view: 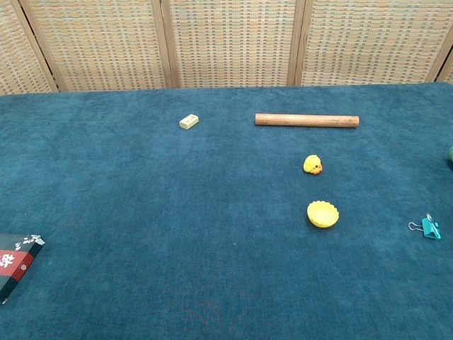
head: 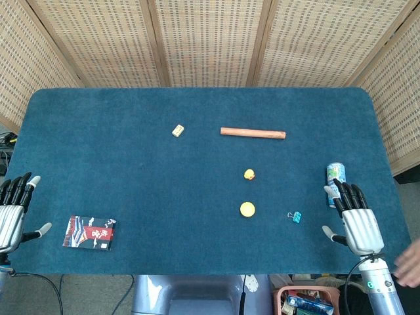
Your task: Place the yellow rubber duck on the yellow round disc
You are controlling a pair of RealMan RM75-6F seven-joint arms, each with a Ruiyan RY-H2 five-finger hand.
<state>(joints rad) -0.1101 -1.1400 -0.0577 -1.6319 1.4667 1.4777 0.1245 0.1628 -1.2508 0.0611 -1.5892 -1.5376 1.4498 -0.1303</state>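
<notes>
At the near edge of the table, your right hand hovers palm down with its fingers spread apart and nothing in it; your left hand hovers the same way at the opposite corner, fingers apart and empty. Just ahead of your right hand lies a drinks can on its side, below the fingertips, and a little to its left lies a teal binder clip. A black and red packet sits just to the right of your left hand.

Further left of your right hand, past the clip, lies the yellow round disc, bare. The yellow rubber duck sits upright just beyond the disc, near it but not touching. Farther still lie a wooden rod and, well off to the left of it, a small beige block.

Nothing is begun, I judge: the reach for the duck is the step in hand. Your right hand is the nearer one. Keep it clear of the can, carry it left and forward over the clip, come down on the duck from above and pinch it lightly, since it is small and likely to squirm.
</notes>
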